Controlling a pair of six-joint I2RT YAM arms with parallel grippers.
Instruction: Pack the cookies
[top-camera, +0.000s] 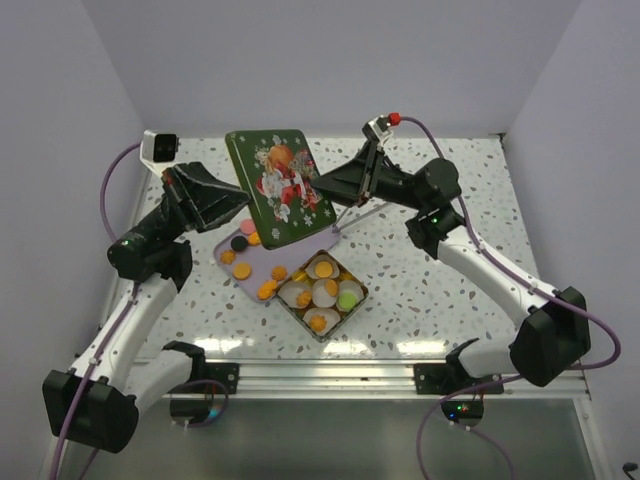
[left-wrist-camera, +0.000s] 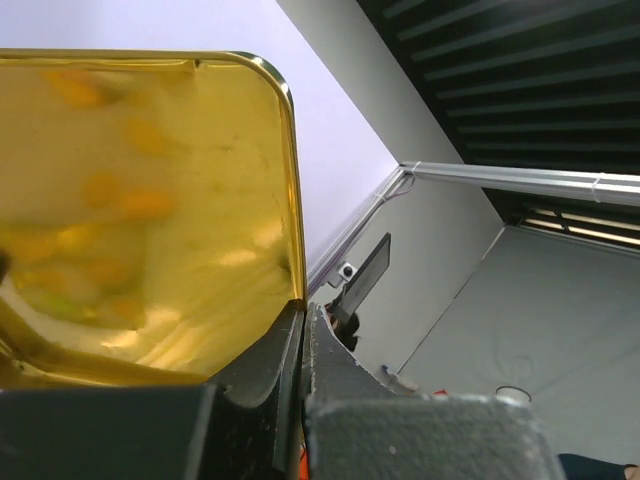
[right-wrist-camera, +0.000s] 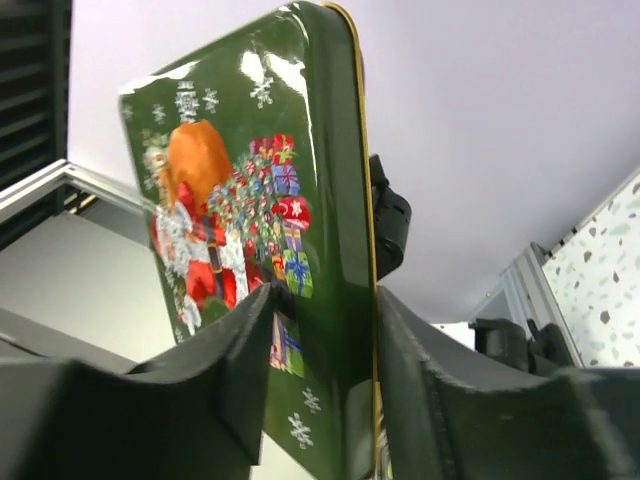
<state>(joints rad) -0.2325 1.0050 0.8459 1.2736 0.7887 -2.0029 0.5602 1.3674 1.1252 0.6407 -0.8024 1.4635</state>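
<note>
The cookies (top-camera: 242, 270) are small orange rounds lying loose on a lilac tray (top-camera: 222, 244), with a black one (top-camera: 238, 243) among them. More sit in white paper cups inside the open tin (top-camera: 340, 322), one of them green (top-camera: 347, 299). A green Christmas tin lid (top-camera: 277, 183) is held tilted in the air above the tray. My left gripper (top-camera: 243, 206) is shut on its left rim. The left wrist view shows the fingers (left-wrist-camera: 303, 312) pinching the lid's golden inside (left-wrist-camera: 150, 200). My right gripper (top-camera: 318, 188) is closing on the lid's right edge (right-wrist-camera: 322, 300), over the printed face (right-wrist-camera: 250, 190).
The tin and the tray stand side by side on the speckled table, in front of the arm bases. White walls close in the back and both sides. A metal rail (top-camera: 330, 377) runs along the near edge.
</note>
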